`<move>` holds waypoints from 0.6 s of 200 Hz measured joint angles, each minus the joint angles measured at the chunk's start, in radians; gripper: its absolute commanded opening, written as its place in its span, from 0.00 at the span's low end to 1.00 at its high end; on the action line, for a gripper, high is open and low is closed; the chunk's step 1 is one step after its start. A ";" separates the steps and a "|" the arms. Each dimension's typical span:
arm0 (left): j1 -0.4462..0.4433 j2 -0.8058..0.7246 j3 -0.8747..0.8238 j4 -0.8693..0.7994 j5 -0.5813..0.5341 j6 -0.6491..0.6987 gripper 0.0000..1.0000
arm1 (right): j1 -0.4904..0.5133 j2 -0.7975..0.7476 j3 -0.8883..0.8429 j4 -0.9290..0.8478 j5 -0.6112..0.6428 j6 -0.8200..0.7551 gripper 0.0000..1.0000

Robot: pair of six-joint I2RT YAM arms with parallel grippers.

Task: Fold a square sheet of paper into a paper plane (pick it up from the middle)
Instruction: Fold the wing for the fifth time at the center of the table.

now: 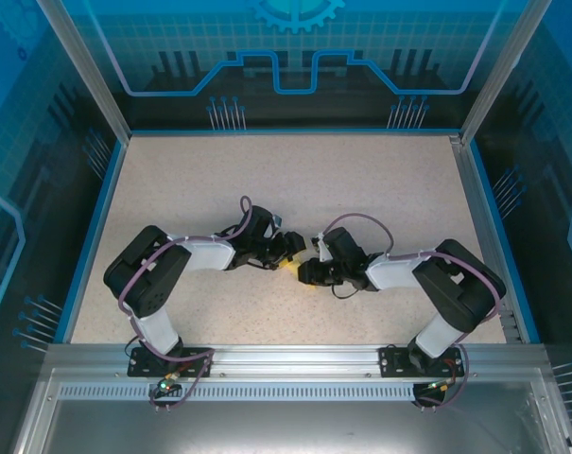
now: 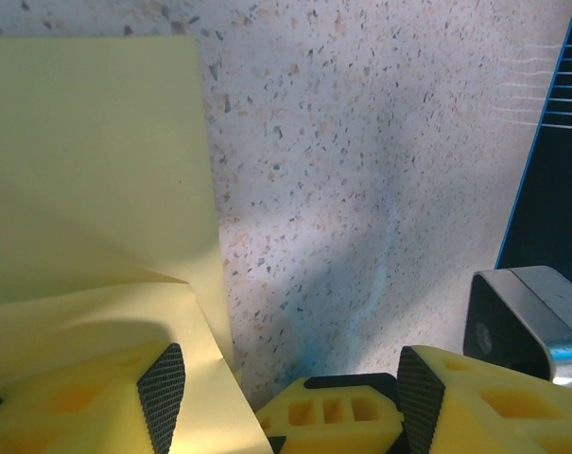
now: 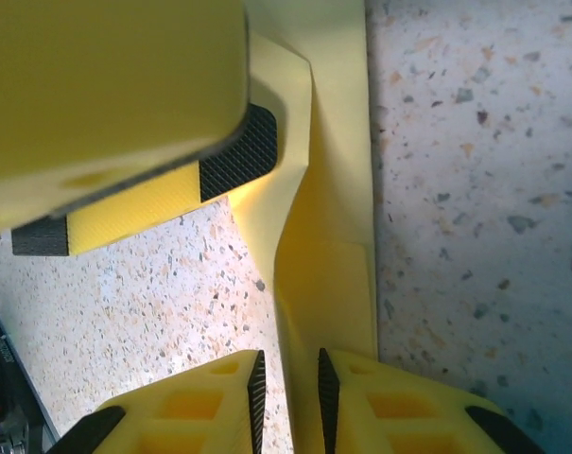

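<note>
Speckled beige worktop (image 1: 286,180) with a blue rim and blue panel walls around it. The left arm reaches in toward the centre. The left end effector (image 2: 290,378) is spread wide and grips nothing. One of its pads (image 2: 163,383) is right against a raised flap of the pale-yellow sheet of paper (image 2: 96,161). The sheet is mid-worktop between the two arms, part of it flat, with a diagonal crease and one part lifted. The right end effector (image 3: 290,388) is almost closed, its pads apart on either side of a narrow folded strip of the sheet. In the right wrist view a left-arm finger sits just beside that strip.
</note>
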 measured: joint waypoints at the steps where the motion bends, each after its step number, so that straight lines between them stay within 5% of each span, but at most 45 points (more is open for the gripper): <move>1: 0.000 0.000 0.000 0.000 0.000 0.001 0.65 | 0.000 -0.001 0.000 -0.002 0.000 0.000 0.25; 68: 0.000 0.001 0.001 -0.007 0.000 0.007 0.65 | -0.005 -0.070 0.007 -0.096 -0.013 -0.047 0.30; 120: 0.000 0.001 0.001 -0.009 0.000 0.010 0.65 | -0.016 -0.071 0.030 -0.135 -0.029 -0.087 0.11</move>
